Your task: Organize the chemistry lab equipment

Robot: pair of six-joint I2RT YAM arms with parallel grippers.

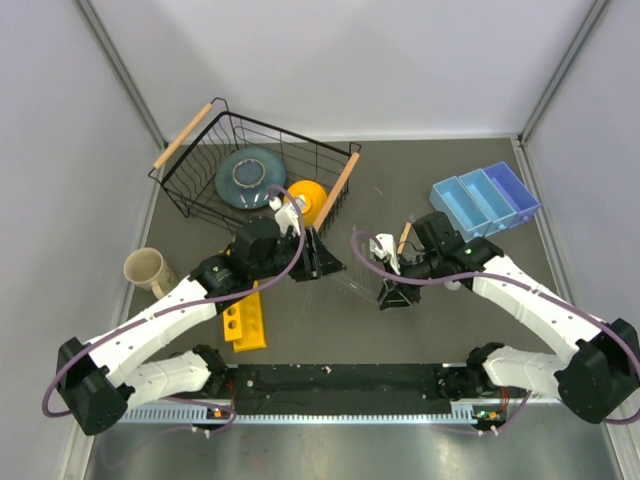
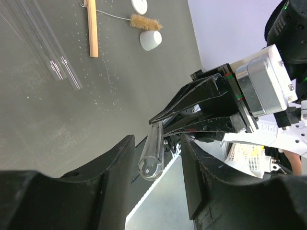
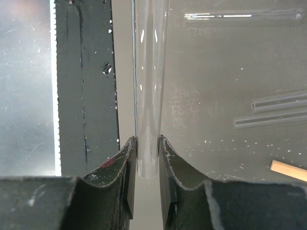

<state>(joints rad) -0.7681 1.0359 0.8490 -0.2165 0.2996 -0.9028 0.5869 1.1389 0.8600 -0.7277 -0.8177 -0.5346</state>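
My right gripper (image 3: 147,148) is shut on one end of a slim clear glass tube (image 3: 149,72) and holds it above the table. The tube's other, rounded end (image 2: 153,153) sits between the fingers of my left gripper (image 2: 158,163), which is open with a gap on its right side. In the top view the two grippers (image 1: 318,255) (image 1: 393,297) face each other at mid-table. On the table lie a flat wooden stick (image 2: 92,28), a small brown brush (image 2: 145,22), two white round pieces (image 2: 150,40) and more clear tubes (image 2: 53,52).
A black wire basket (image 1: 200,190) at the back left holds a blue-grey plate (image 1: 250,175) and a yellow dome (image 1: 308,197). A beige mug (image 1: 148,270) and a yellow rack (image 1: 247,320) stand at the left. Blue trays (image 1: 485,200) sit at the back right.
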